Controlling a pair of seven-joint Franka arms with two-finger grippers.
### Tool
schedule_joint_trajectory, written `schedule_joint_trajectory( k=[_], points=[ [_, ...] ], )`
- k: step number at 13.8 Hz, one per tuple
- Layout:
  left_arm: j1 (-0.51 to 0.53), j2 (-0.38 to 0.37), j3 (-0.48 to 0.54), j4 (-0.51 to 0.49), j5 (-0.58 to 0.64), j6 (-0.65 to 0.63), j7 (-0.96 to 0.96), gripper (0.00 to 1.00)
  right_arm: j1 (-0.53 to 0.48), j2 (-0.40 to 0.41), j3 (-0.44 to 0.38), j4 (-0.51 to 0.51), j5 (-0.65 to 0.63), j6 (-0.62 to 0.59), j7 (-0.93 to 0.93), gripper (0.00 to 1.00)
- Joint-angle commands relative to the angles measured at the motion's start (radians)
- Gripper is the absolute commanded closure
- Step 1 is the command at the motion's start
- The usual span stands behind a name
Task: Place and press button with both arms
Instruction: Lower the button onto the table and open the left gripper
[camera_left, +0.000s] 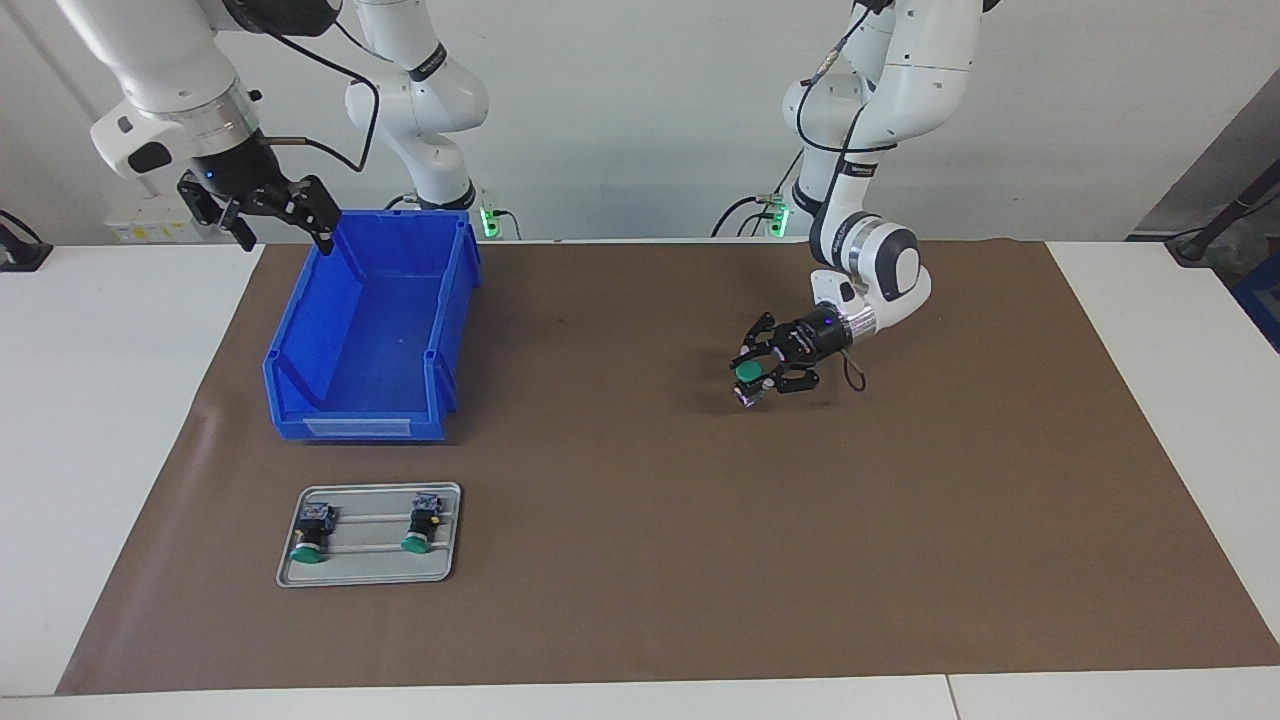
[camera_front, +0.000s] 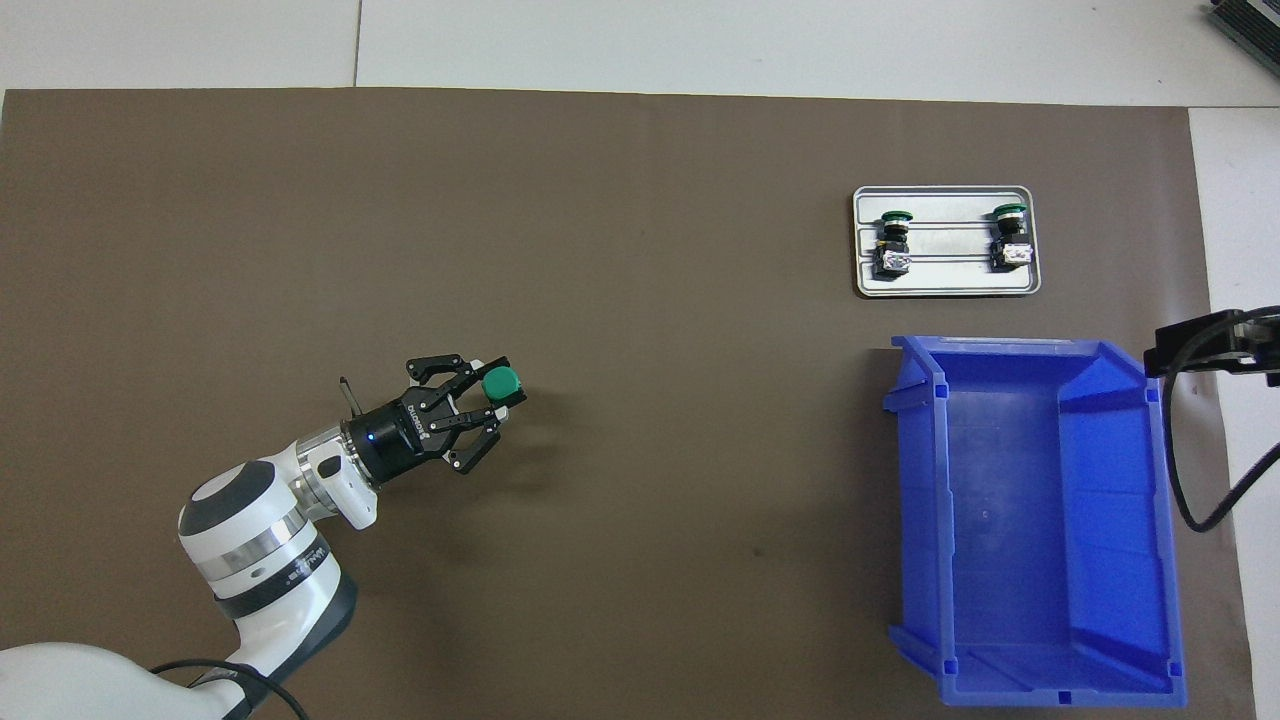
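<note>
The left gripper (camera_left: 762, 374) pinches the button (camera_left: 749, 373) low over bare brown mat (camera_left: 640, 560), wide room around. The right gripper (camera_left: 268, 212), fingers spread, waits above the blue bin's (camera_left: 290, 392) rim. Two buttons lie on the tray (camera_left: 368, 574).

A plain pale wall (camera_left: 640, 120) runs along the robots' end of the white worktop (camera_left: 110, 400). A large brown mat (camera_left: 640, 540) covers most of the worktop's middle, leaving white margins at both ends. Green indicator lights (camera_left: 489, 218) glow low against the wall, where black cables (camera_left: 745, 212) trail down.
</note>
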Motion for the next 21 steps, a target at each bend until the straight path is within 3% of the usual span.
schedule_joint_trajectory(
  k=[1, 12, 14, 15, 17, 21],
  points=[
    [-0.018, -0.019, 0.014, -0.053, -0.026, 0.027, 0.028, 1.00, -0.020, -0.029, 0.010, -0.034, 0.000, -0.001, -0.018, 0.00],
    [0.002, -0.029, 0.017, -0.078, -0.014, 0.020, 0.015, 1.00, -0.019, -0.031, 0.010, -0.036, -0.007, -0.001, -0.018, 0.00],
    [0.003, -0.029, 0.017, -0.075, 0.006, 0.030, 0.010, 0.71, -0.019, -0.031, 0.010, -0.036, -0.007, -0.001, -0.018, 0.00],
    [-0.007, -0.026, 0.017, -0.072, 0.043, 0.047, 0.017, 0.47, -0.019, -0.031, 0.010, -0.036, -0.007, -0.001, -0.018, 0.00],
    [-0.009, -0.018, 0.017, -0.063, 0.063, 0.105, 0.015, 0.48, -0.019, -0.031, 0.010, -0.036, -0.007, -0.001, -0.018, 0.00],
    [0.002, -0.024, 0.017, -0.060, 0.064, 0.101, -0.018, 0.48, -0.019, -0.031, 0.010, -0.036, -0.007, -0.001, -0.018, 0.00]
  ],
)
